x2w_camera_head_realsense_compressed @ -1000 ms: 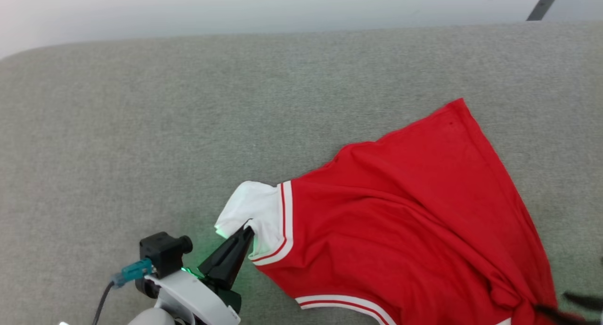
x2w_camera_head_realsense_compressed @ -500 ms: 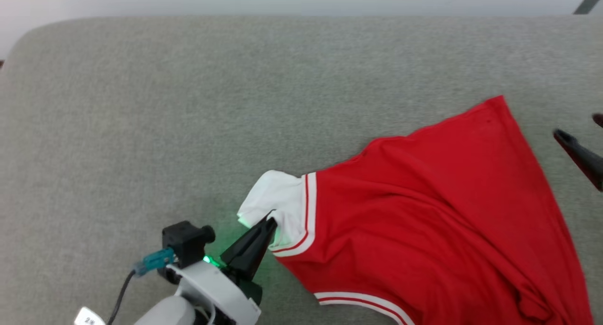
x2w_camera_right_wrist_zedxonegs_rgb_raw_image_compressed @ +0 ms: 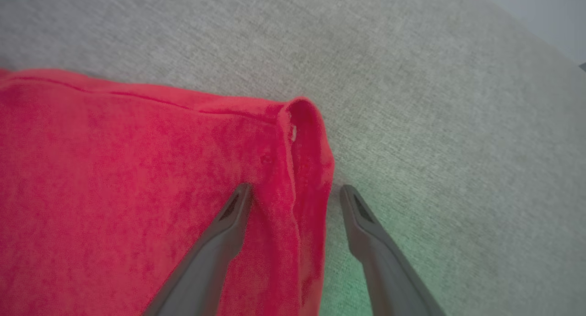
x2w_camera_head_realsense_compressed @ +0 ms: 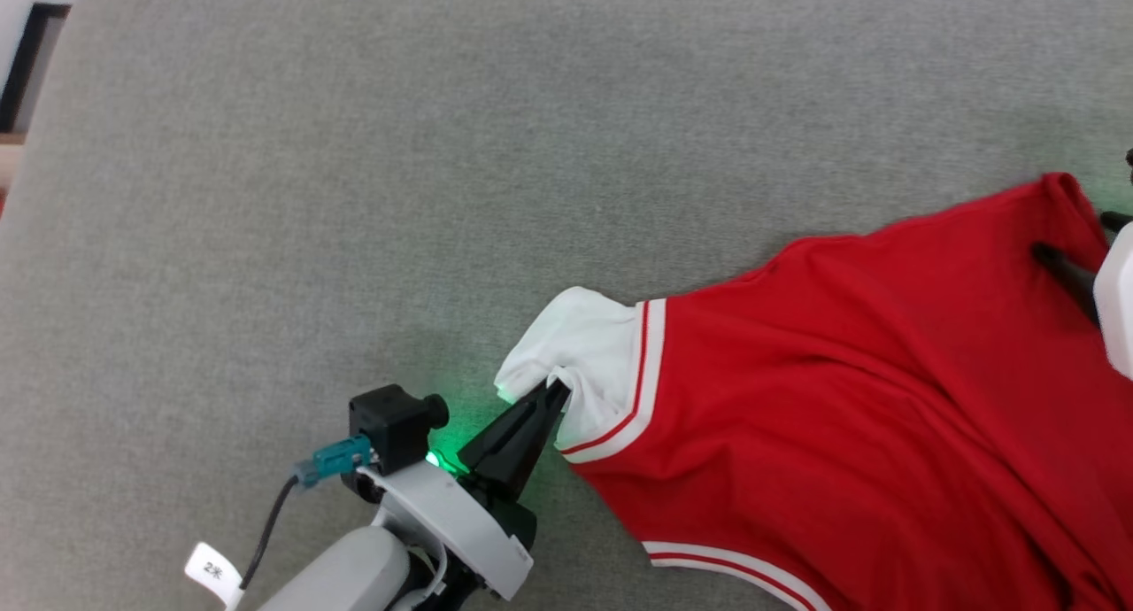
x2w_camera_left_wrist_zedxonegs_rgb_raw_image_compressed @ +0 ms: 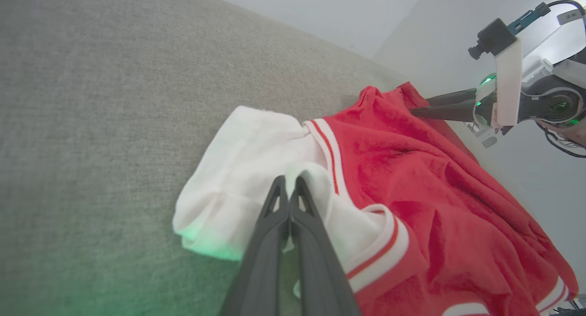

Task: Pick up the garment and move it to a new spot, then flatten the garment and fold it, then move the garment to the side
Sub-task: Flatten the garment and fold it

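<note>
The red T-shirt [x2w_camera_head_realsense_compressed: 841, 416] lies rumpled on the grey fabric surface [x2w_camera_head_realsense_compressed: 354, 150], spread across the lower right of the head view. Low in the centre, the left gripper [x2w_camera_head_realsense_compressed: 558, 388] has its fingers pinched together on the white sleeve [x2w_camera_head_realsense_compressed: 584, 345]. At the right edge, the right gripper [x2w_camera_right_wrist_zedxonegs_rgb_raw_image_compressed: 295, 190] stands spread wide, straddling the shirt's hem corner [x2w_camera_right_wrist_zedxonegs_rgb_raw_image_compressed: 304, 114] without pinching it.

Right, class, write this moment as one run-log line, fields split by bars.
left gripper: shut on red T-shirt at white sleeve | right gripper: open, astride hem corner | T-shirt: on grey fabric surface
</note>
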`<state>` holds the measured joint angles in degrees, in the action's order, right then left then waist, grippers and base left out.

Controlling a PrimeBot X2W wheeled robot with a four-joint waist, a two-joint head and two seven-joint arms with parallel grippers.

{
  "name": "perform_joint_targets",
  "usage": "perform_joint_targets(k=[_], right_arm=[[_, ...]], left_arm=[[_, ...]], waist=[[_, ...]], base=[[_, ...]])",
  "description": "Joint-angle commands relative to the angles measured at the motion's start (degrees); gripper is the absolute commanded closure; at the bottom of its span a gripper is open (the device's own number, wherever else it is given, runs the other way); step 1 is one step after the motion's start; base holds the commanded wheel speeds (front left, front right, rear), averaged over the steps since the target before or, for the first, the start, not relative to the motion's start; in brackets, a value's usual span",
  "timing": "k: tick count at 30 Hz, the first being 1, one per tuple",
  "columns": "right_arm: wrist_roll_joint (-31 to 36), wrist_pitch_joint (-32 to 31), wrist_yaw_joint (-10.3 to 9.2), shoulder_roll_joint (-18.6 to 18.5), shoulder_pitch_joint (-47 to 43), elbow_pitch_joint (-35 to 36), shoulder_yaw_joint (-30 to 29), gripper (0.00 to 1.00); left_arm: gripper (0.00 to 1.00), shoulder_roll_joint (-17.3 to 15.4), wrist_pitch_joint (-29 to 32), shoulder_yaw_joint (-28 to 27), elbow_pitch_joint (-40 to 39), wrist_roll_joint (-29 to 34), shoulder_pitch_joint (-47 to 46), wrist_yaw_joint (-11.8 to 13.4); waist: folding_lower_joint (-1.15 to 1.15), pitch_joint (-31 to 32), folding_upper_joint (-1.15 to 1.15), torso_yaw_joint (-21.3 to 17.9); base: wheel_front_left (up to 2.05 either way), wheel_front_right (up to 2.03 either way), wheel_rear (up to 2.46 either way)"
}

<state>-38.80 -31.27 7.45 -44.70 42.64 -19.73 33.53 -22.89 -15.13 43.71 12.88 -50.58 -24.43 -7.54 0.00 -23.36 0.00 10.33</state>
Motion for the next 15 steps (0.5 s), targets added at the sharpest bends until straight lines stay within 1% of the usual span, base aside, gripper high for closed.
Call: perform_joint_targets(k=[1,2,6,8,10,11,13,14,15], right_arm=[[-1.7,-1.0,0.06,0.6,-0.8,-1.1,3.8,0.73],[-2.9,-1.0,0.11,0.6,-0.8,-1.3,5.2,1.00],[-5.7,-0.4,0.16,-0.2,0.1,-2.2,7.7,1.00],[-7.0,1.0,0.10,-0.9,1.7,-3.2,7.7,1.00],[-8.3,2.9,-0.02,-0.8,3.8,-4.3,7.2,1.00],[-9.6,4.2,-0.01,-0.3,5.0,-5.0,6.1,1.00],[-14.8,6.8,0.01,2.8,7.5,-7.0,2.0,1.00],[-15.7,8.2,0.02,3.5,9.4,-8.0,0.3,1.00],[-15.2,9.6,0.01,3.6,11.2,-9.1,-0.5,1.00]], left_arm=[[1.00,0.4,0.0,0.2,0.4,-1.2,-0.4,0.1],[1.00,0.4,0.0,0.2,0.5,-1.8,-0.4,0.2],[1.00,-0.1,0.0,0.3,0.4,-4.4,-0.8,0.1],[1.00,-0.8,0.0,0.4,0.2,-6.0,-1.7,0.1],[1.00,-2.0,0.0,1.3,0.5,-7.0,-3.2,0.1],[1.00,-2.6,0.0,1.8,0.6,-7.7,-4.4,0.1],[1.00,-4.0,0.4,3.1,1.1,-8.7,-7.8,0.2],[1.00,-4.6,1.0,3.5,1.3,-9.4,-9.9,0.2],[1.00,-5.1,1.4,3.6,1.7,-10.2,-12.3,0.1]], waist=[[0.00,-1.0,0.00,1.1],[0.00,-0.9,0.00,1.1],[0.00,-0.6,0.00,0.8],[0.00,0.0,0.00,0.5],[0.00,0.7,0.00,0.2],[0.00,1.0,0.00,0.0],[0.00,1.9,0.00,-0.4],[0.00,2.2,0.00,-0.6],[0.00,2.7,0.00,-0.8]], base=[[0.00,0.00,0.00],[0.00,0.00,0.00],[0.00,0.00,0.00],[0.00,0.00,0.00],[0.00,0.00,0.00],[0.00,0.00,0.00],[0.00,0.00,0.00],[0.00,0.00,0.00],[0.00,0.00,0.00]])
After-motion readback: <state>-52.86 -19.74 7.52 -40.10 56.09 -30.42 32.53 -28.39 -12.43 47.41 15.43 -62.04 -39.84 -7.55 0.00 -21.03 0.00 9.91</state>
